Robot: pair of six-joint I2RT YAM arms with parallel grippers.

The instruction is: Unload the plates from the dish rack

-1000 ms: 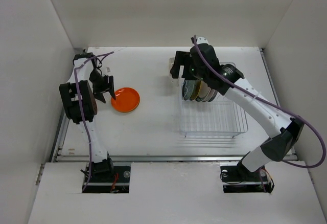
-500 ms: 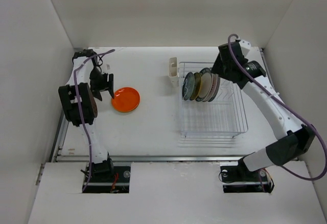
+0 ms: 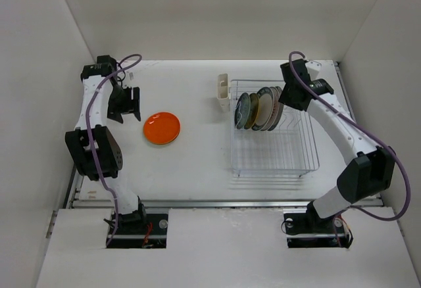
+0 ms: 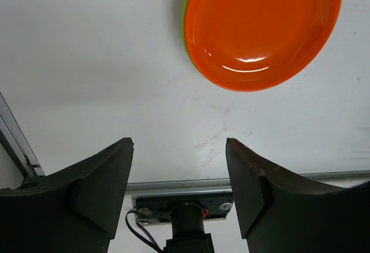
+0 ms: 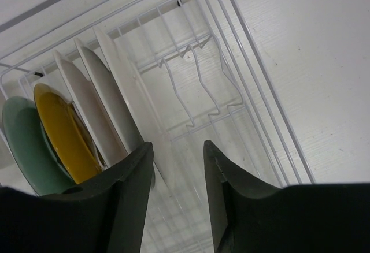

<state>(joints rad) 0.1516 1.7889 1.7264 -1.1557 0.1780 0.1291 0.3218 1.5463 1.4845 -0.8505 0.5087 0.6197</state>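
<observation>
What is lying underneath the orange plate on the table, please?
A lime green plate lies under the orange plate: only a sliver of its rim shows in the left wrist view. The rest, and anything beneath, is covered.

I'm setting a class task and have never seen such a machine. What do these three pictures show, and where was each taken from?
A left arm and a right arm are bolted to a table. The wide picture looks down from above; the other two come from a camera on each wrist. An orange plate lies on the table near the left gripper, open and empty. More plates stand upright in a white wire dish rack. The right gripper, open, hovers at the end plate, holding nothing.
</observation>
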